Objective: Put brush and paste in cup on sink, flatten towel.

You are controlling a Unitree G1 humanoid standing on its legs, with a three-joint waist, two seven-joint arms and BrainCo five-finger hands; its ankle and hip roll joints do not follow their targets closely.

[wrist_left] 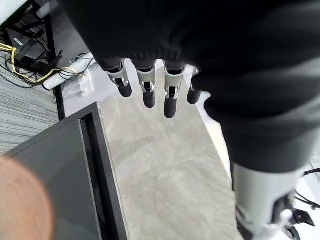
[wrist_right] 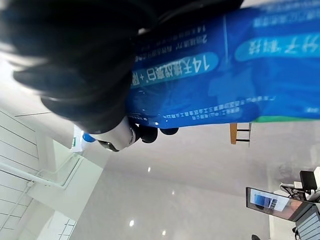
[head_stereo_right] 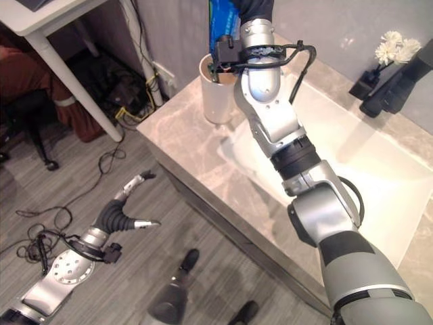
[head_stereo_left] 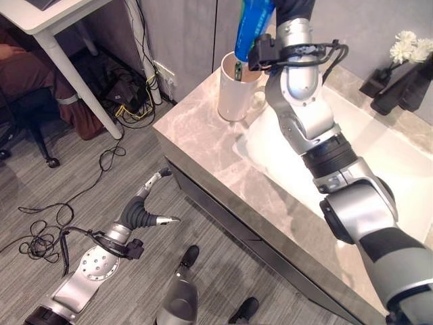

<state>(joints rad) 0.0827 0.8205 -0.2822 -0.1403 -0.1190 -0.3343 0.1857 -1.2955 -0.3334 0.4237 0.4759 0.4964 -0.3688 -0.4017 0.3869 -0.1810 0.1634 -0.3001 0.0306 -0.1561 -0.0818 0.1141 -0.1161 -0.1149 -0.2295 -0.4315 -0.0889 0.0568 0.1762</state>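
My right hand (head_stereo_left: 292,9) is raised at the back of the counter, shut on a blue toothpaste tube (head_stereo_left: 251,26). The tube hangs nearly upright, its lower end just over the mouth of a white cup (head_stereo_left: 237,91) on the counter's back left corner. A dark slim item (head_stereo_left: 238,68) stands inside the cup. In the right wrist view the tube (wrist_right: 210,75) lies across my curled dark fingers (wrist_right: 150,133). My left hand (head_stereo_left: 145,214) is held level at about the height of the counter top, in front of it, open and holding nothing, its fingers (wrist_left: 145,90) straight.
The marble counter (head_stereo_left: 196,128) holds a white sink basin (head_stereo_left: 385,159) to the right of the cup. White flowers (head_stereo_left: 408,46) and dark containers (head_stereo_left: 396,91) stand at the back right. A white table (head_stereo_left: 54,27) and loose cables (head_stereo_left: 47,237) are on the left.
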